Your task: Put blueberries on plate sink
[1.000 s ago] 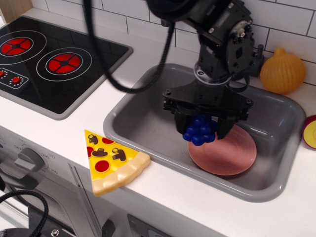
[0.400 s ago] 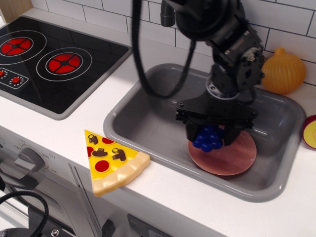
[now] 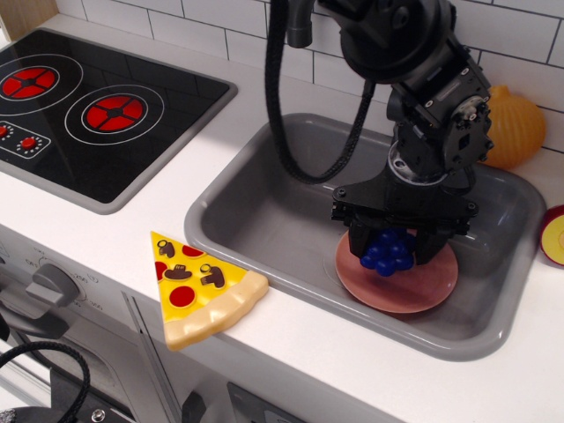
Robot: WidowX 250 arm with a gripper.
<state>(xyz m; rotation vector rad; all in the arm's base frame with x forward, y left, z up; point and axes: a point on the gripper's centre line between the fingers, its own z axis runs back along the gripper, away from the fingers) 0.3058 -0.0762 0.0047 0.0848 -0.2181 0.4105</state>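
A big black robot arm reaches down from the top middle of the picture into the grey sink (image 3: 264, 207), which fills the middle and right side. At the bottom of the arm is the gripper (image 3: 390, 250), and its two black fingers (image 3: 362, 244) are closed around the blueberries (image 3: 389, 253), one finger on the left of them and one on the right. The blueberries are a small shiny dark blue bunch of round balls. They hang right over the pink plate (image 3: 432, 282), near its middle, and they look very low, but it is hard to tell if they touch it or not. The plate is round and flat and lies on the bottom of the sink, toward the right end. A thick black cable (image 3: 280, 115) loops down from the arm over the back of the sink. In the upper left of the picture is a black stove top (image 3: 97, 115) with red rings. A toy pizza slice (image 3: 201, 289) lies on the white counter in the lower left, just in front of the sink's front edge. A yellow-orange onion (image 3: 514, 128) sits behind the sink in the upper right, partly hidden by the arm. A red and yellow fruit slice (image 3: 555, 236) peeks in at the right edge.
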